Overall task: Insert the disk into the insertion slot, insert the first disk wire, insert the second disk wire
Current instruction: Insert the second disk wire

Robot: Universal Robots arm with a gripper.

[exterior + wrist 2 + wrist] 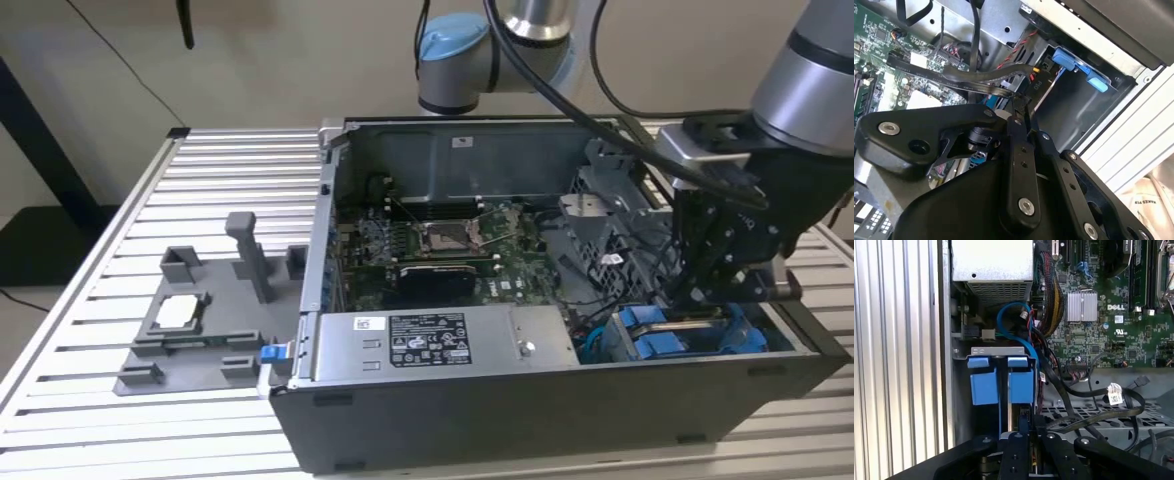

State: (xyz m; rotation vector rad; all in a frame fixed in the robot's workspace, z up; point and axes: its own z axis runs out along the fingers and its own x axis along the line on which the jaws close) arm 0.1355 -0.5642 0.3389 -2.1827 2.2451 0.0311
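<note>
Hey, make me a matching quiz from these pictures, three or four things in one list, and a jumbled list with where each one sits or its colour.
Things:
1. gripper
2. power-supply box
3. grey fixture
4. carrier clips

Descriptions:
A. silver, labelled, at the case's front wall
B. outside the case on the slatted table, exterior view's left
C. bright blue
D. black, down inside the case over the drive cage

Pairs: 1-D, 2-A, 3-B, 4-C

Silver power-supply box [441,345], near side of the open case: white printed label [410,338] with black marks, wording too small to read.

Grey back wall of the case, far side: small white sticker [461,140], unreadable.

Green motherboard [1114,335]: white printed lettering and marks.

Black cable [1089,390]: white tag [1114,394], print illegible.
</note>
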